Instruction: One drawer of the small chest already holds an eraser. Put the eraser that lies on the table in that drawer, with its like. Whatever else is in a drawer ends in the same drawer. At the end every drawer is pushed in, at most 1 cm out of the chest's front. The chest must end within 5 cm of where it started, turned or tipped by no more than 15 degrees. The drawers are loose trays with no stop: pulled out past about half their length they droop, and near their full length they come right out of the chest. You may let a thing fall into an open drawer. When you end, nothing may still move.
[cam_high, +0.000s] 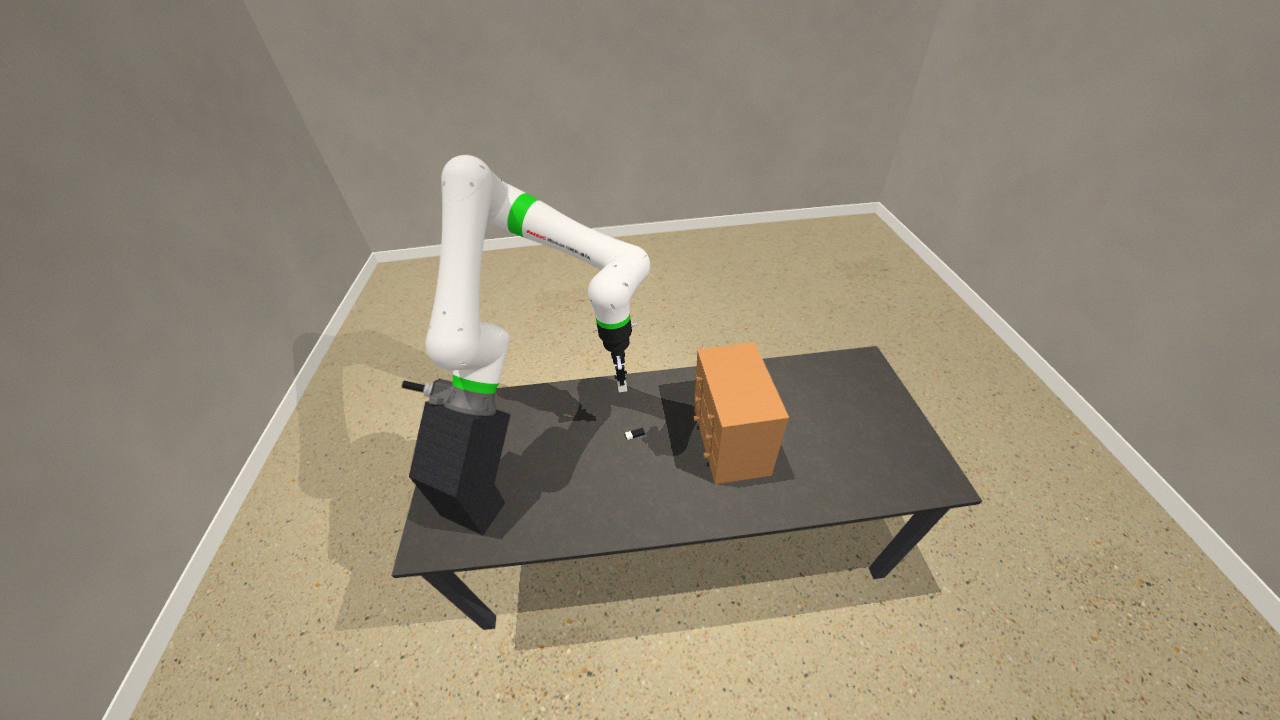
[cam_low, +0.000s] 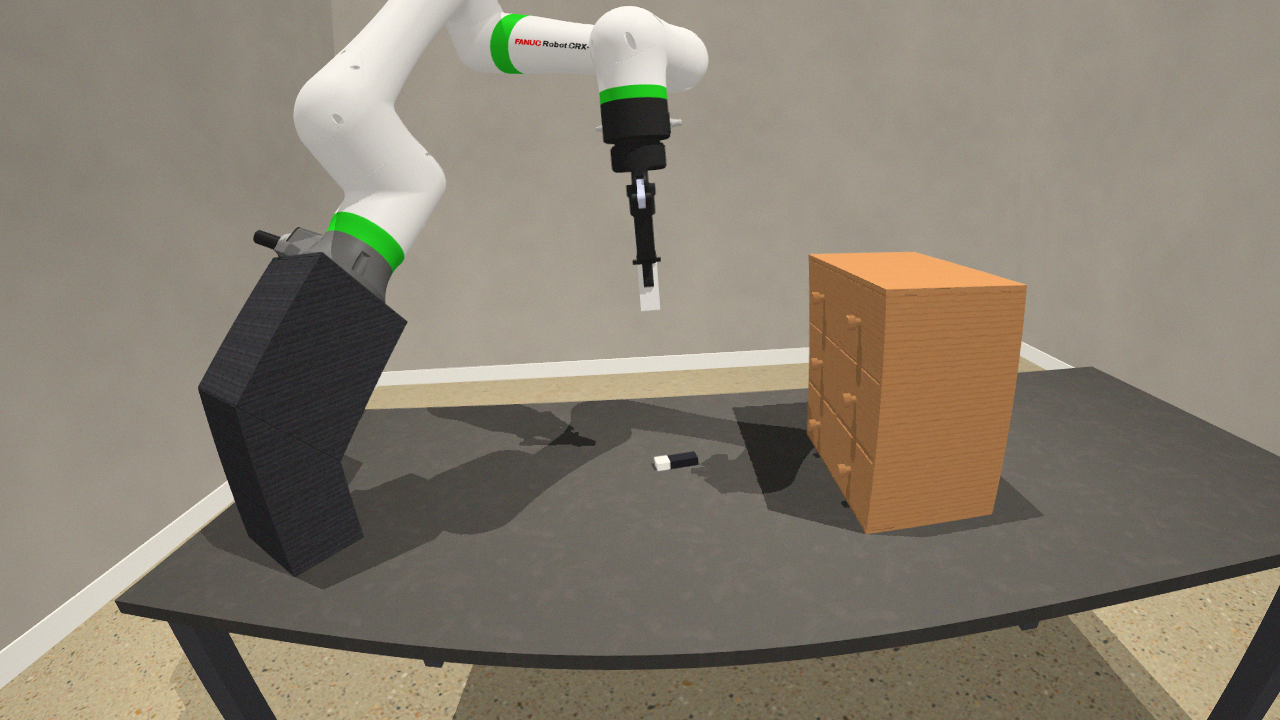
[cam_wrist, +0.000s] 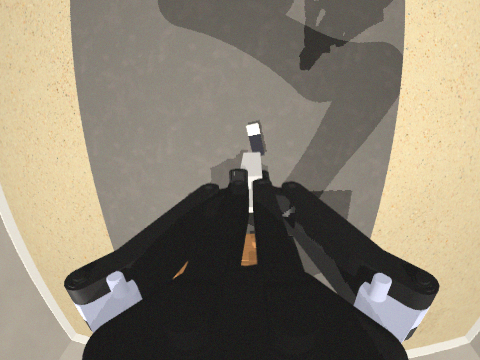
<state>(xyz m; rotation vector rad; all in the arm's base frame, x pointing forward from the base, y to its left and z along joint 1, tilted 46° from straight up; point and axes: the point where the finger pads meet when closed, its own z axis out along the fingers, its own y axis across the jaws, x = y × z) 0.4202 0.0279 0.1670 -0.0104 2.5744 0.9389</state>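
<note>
Orange wooden chest of drawers (cam_high: 751, 428) (cam_low: 944, 394) (cam_wrist: 249, 250): drawer interiors hidden behind their fronts in top and exterior views; the eraser on the tabletop can be seen. Its back and far side out of sight in both. Wrist view: chest mostly covered by the black gripper (cam_high: 622, 386) (cam_low: 649, 300) (cam_wrist: 251, 172), only orange slivers showing. Small round wooden knobs (cam_low: 850, 397) crowded and hard to separate from above. White jointed robot arm (cam_high: 460, 259) (cam_low: 358, 116): upper part cut by exterior view's top edge. Dark grey tabletop (cam_high: 859, 429) (cam_low: 626, 573) (cam_wrist: 165, 100): right end cropped in exterior view. Lettering on arm too small to read in top view.
</note>
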